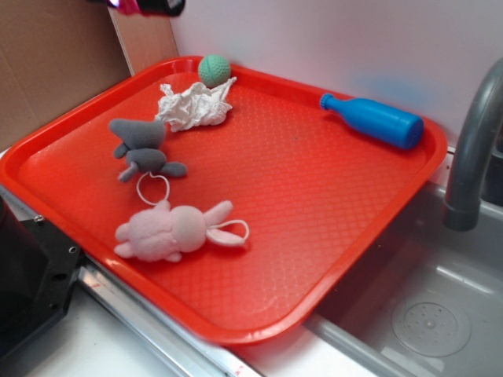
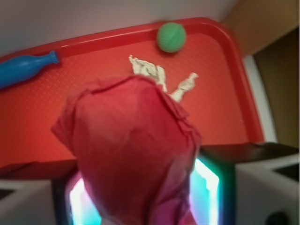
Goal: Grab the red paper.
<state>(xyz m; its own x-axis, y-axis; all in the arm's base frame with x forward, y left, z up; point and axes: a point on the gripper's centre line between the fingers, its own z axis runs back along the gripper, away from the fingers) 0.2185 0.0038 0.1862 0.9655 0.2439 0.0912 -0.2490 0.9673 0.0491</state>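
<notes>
In the wrist view the red paper [image 2: 131, 150] is a wrinkled dark-red wad that fills the middle of the frame. It sits between my gripper's [image 2: 144, 199] two lit fingers [image 2: 208, 190], which press on it from both sides. The gripper is shut on the paper and holds it high above the red tray [image 2: 225, 112]. From the exterior camera only the black underside of the gripper [image 1: 149, 6] shows at the top edge, over the tray's far left corner, with a bit of pink beside it.
On the tray [image 1: 314, 236] lie a green ball [image 1: 214, 70], a white paper wad [image 1: 194, 106], a blue plastic bottle [image 1: 373, 120], a grey plush toy [image 1: 141, 149] and a pink plush rabbit [image 1: 173, 232]. A sink with a grey faucet [image 1: 471, 149] borders the right side.
</notes>
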